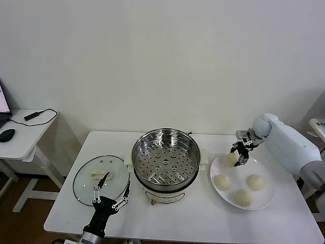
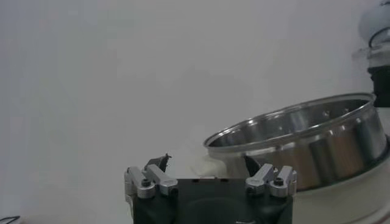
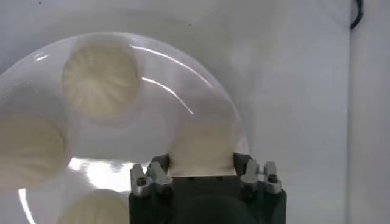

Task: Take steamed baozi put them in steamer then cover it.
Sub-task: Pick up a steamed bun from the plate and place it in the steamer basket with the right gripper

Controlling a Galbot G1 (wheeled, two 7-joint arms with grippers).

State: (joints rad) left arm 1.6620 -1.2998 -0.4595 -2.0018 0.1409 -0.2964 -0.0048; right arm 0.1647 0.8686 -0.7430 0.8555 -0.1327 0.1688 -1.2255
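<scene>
Four cream-white baozi lie on a white plate (image 1: 265, 197) at the right. My right gripper (image 1: 239, 155) is down on the back-left baozi (image 1: 230, 158), shut on its sides; in the right wrist view this baozi (image 3: 201, 146) fills the gap between the fingers (image 3: 157, 165). The other three baozi (image 1: 222, 181), (image 1: 255, 181), (image 1: 244, 197) lie free. The steel steamer (image 1: 165, 160) stands mid-table with its perforated tray bare. The glass cover (image 1: 86, 184) lies flat to its left. My left gripper (image 1: 110, 194) is open and empty over the cover's near edge.
The steamer's wall (image 2: 304, 137) shows at the right side of the left wrist view. A side table (image 1: 20, 137) with a mouse and a cable stands off to the left. The white wall is close behind the table.
</scene>
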